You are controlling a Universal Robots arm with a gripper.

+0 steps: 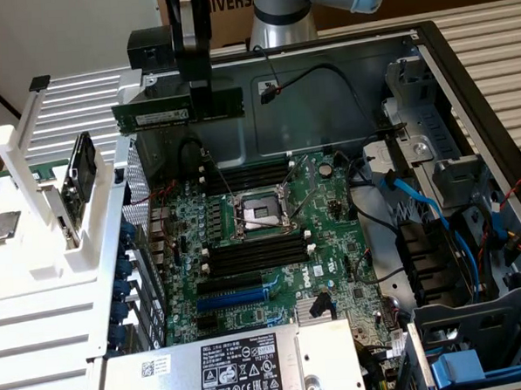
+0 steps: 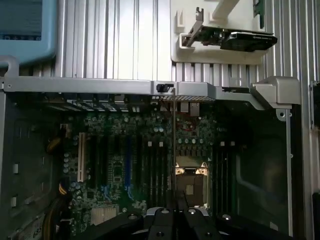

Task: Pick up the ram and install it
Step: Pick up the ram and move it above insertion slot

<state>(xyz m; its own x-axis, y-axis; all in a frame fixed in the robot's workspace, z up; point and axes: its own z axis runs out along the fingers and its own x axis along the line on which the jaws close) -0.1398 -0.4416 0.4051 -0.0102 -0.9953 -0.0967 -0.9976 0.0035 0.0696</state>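
Note:
My gripper (image 1: 201, 86) is shut on the ram (image 1: 164, 113), a long dark green stick with a pale label. It holds the stick level and lengthwise above the open computer case, over the upper rear part of the motherboard (image 1: 265, 273). In the wrist view the ram (image 2: 173, 145) shows edge-on as a thin line rising from the gripper (image 2: 175, 206), over the memory slots (image 2: 157, 167) beside the CPU socket (image 2: 191, 180). In the exterior view, black memory slots (image 1: 246, 174) lie above the CPU socket (image 1: 260, 214), and more slots (image 1: 255, 252) lie below it.
A white fixture (image 1: 37, 259) at the exterior view's left holds a graphics card (image 1: 80, 174) and a processor chip (image 1: 2, 228). The power supply (image 1: 235, 367) sits at the front. A drive cage (image 1: 477, 323) and blue cables (image 1: 418, 195) crowd the right. A blue expansion slot (image 1: 240, 298) lies below the slots.

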